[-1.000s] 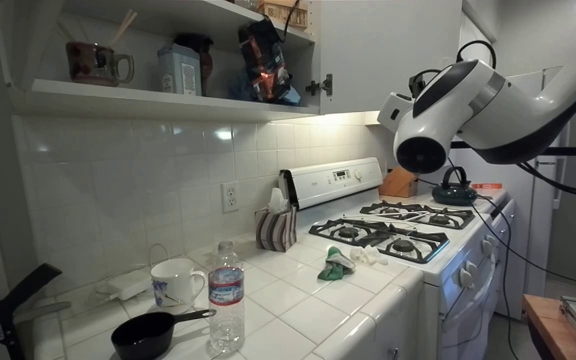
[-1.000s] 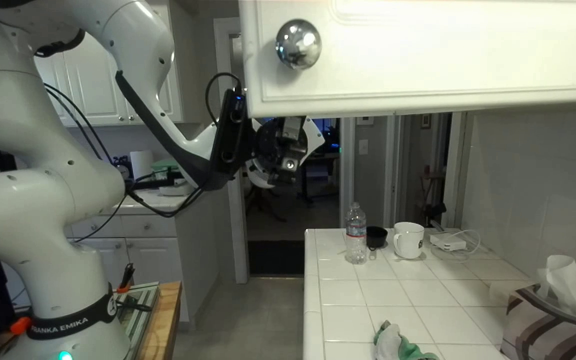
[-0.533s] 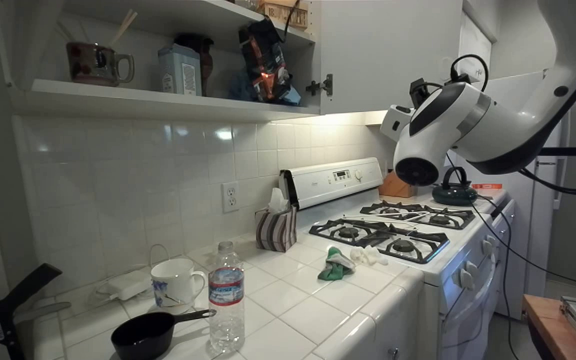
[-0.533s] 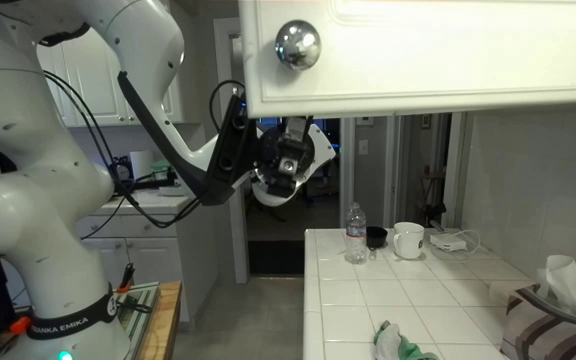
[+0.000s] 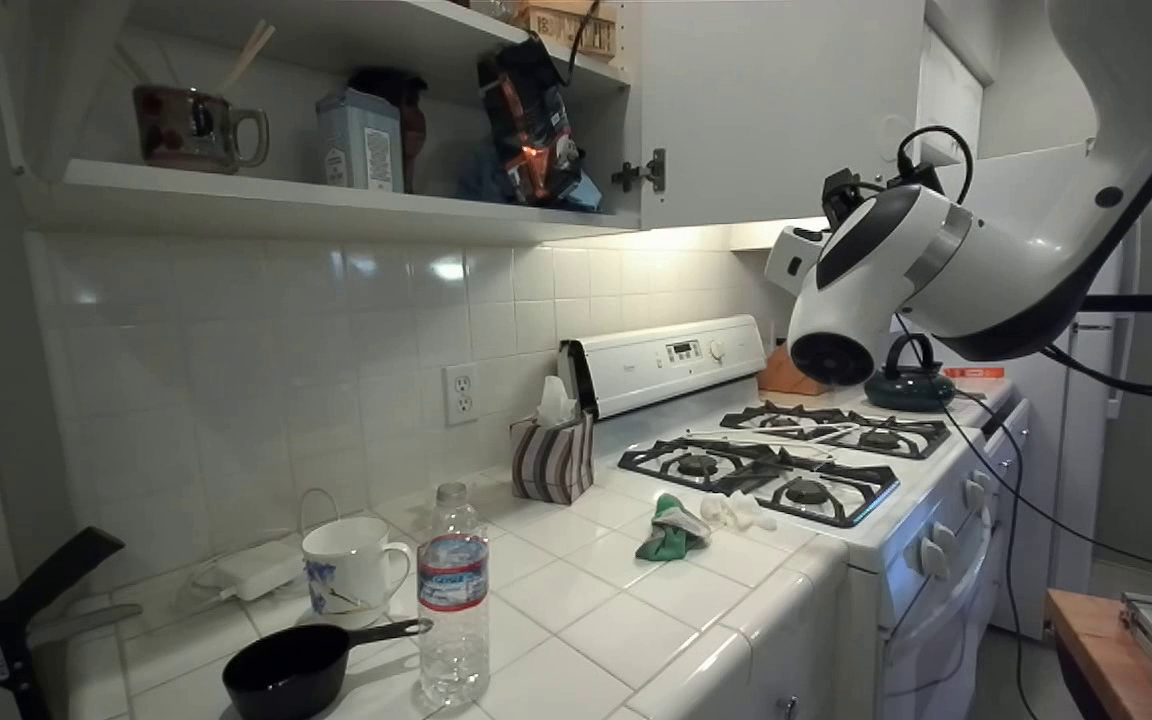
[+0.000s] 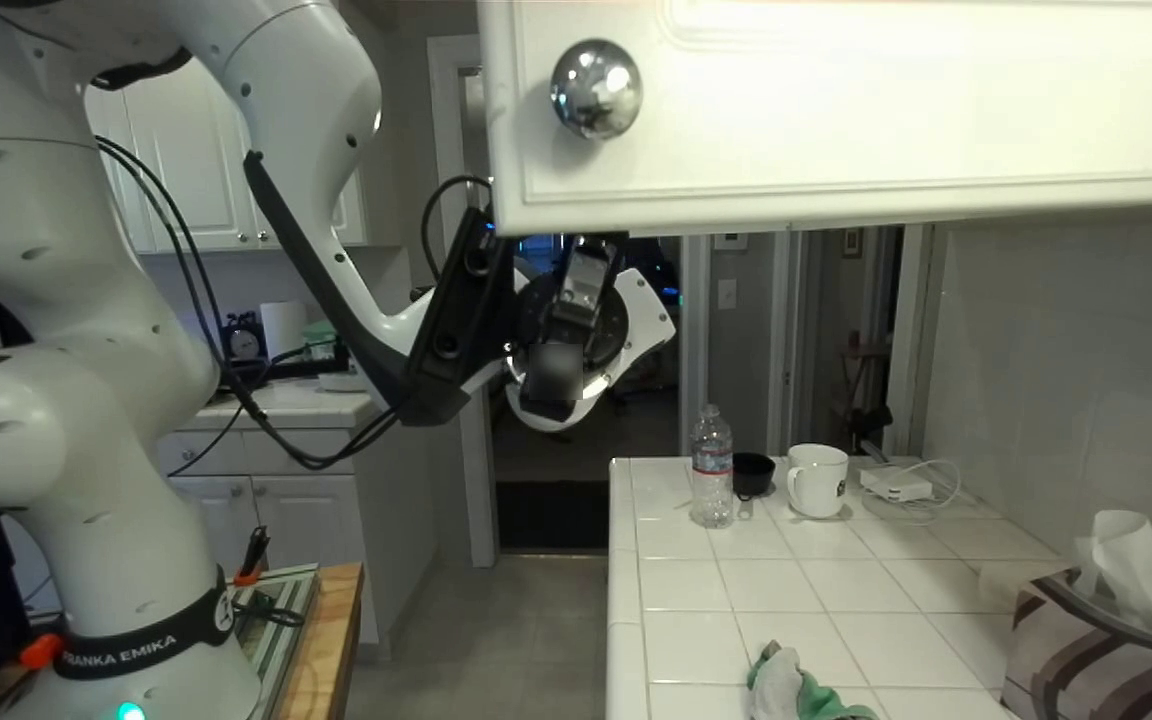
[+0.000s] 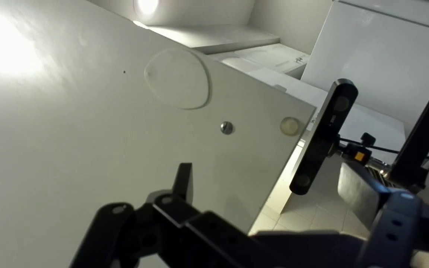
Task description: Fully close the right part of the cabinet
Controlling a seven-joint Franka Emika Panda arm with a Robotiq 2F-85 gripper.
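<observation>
Dim kitchen, white tile wall [image 5: 386, 330] behind. In an exterior view, well left of the arm's end: white wooden wall cabinet [image 5: 336, 211], contents exposed. Nearer, tall white rectangular door [image 5: 776, 110], i.e. its right part, swung wide, inner face twd the black two-finger gripper [image 7: 272, 186]. Fingers [image 7: 358, 193] spread, empty, prob. to straddle door's edge & pull. Just right of mid-gap, wrist view: black bar-shaped camera [image 7: 322, 137], prob. filming.

The arm [image 6: 126, 370] is mostly white, its gripper [image 7: 268, 182] black.
</observation>
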